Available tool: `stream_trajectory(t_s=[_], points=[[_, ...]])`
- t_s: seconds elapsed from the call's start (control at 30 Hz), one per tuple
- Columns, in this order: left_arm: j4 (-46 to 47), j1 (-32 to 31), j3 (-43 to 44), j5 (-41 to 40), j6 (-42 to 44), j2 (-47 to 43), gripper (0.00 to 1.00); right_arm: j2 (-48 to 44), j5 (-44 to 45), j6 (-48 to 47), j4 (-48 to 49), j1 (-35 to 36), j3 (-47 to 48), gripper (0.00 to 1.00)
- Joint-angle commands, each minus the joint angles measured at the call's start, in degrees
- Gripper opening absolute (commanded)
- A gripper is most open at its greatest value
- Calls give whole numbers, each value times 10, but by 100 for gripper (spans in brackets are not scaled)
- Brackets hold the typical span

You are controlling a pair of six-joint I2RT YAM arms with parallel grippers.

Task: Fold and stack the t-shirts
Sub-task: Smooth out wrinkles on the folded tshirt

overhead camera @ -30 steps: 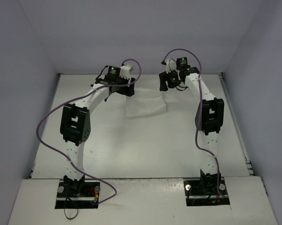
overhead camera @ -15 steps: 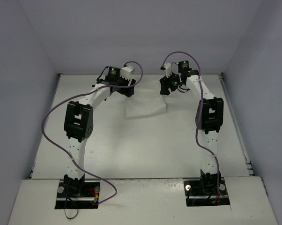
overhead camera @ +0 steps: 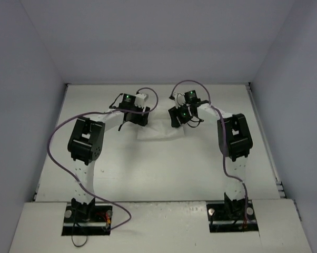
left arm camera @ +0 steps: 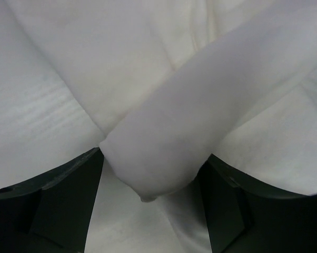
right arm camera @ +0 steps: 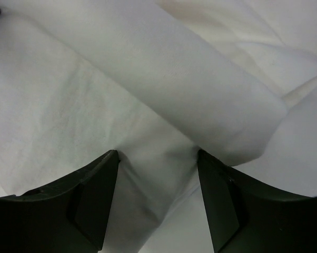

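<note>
The white t-shirt point(overhead camera: 157, 133) lies as a small folded rectangle on the table point(overhead camera: 164, 174), directly beneath both pairs of jaws and spanning the stretch between them. A strip of it shows just on the near side of them. The left jaws stand wide apart, their dark fingers point(left arm camera: 63, 205) set on either side of a thick, rounded roll of the shirt's cloth point(left arm camera: 164, 137). The roll fills the gap and touches both fingers, but these jaws are still open around a bulky fold. Beyond them, more layers of the same white cloth spread flat. The right jaws are parted somewhat less, and creased cloth point(right arm camera: 153, 174) fills the space between their fingers point(right arm camera: 90, 205) and meets each one. A broad folded band crosses diagonally just beyond the tips. I cannot tell whether the right jaws actually pinch the cloth or only press down onto it.
</note>
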Motion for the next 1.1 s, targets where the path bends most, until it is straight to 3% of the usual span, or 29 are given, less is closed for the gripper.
stream_trajectory(t_s=[0.0, 0.13, 0.27, 0.4, 0.57, 0.8, 1.07], points=[[17, -15, -85, -15, -32, -97, 67, -85, 104, 118, 40, 68, -127, 59], [24, -37, -193, -19, -53, -187, 67, -168, 162, 197, 94, 144, -269, 58], [15, -62, -277, -27, -47, -289, 67, -251, 175, 226, 114, 196, -349, 59], [-41, -56, -273, -24, -2, -353, 67, -325, 164, 203, 94, 197, -355, 60], [-114, -29, -225, 19, 92, -396, 67, -368, 153, 93, 10, 180, -284, 69], [-168, -24, -180, 136, 229, -355, 67, -353, 70, -39, -34, 135, -244, 72], [-208, -23, -93, 146, 287, -256, 67, -276, 20, -84, -45, 99, -200, 71]])
